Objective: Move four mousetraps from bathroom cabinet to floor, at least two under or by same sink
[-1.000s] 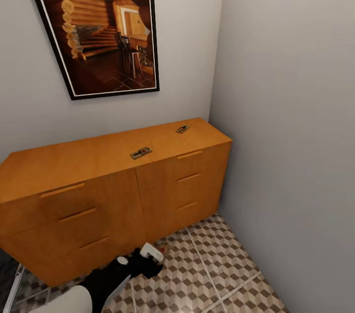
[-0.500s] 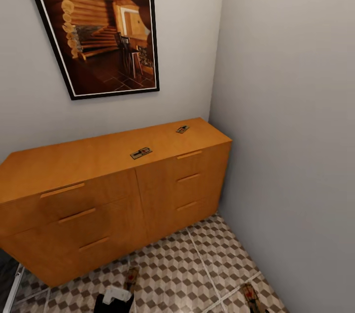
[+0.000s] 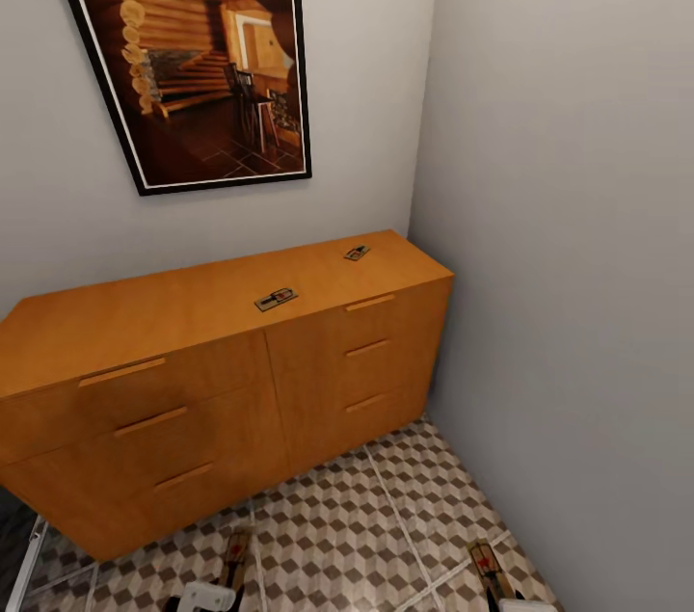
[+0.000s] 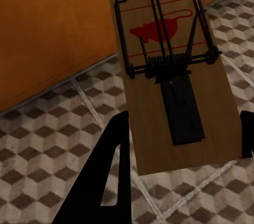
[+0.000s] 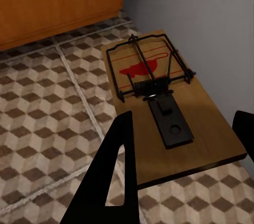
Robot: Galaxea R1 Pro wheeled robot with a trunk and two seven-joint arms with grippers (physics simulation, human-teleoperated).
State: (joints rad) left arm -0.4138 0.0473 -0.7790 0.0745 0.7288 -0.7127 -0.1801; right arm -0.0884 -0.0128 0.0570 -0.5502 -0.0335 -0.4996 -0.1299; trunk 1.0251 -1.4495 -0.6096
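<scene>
While the left gripper is clenched on one mousetrap and the right gripper grips another mousetrap, both boards hover over the bathroom floor in front of the cabinet. Farther off, two more mousetraps lie on the cabinet top, a middle trap and a trap toward the corner.
</scene>
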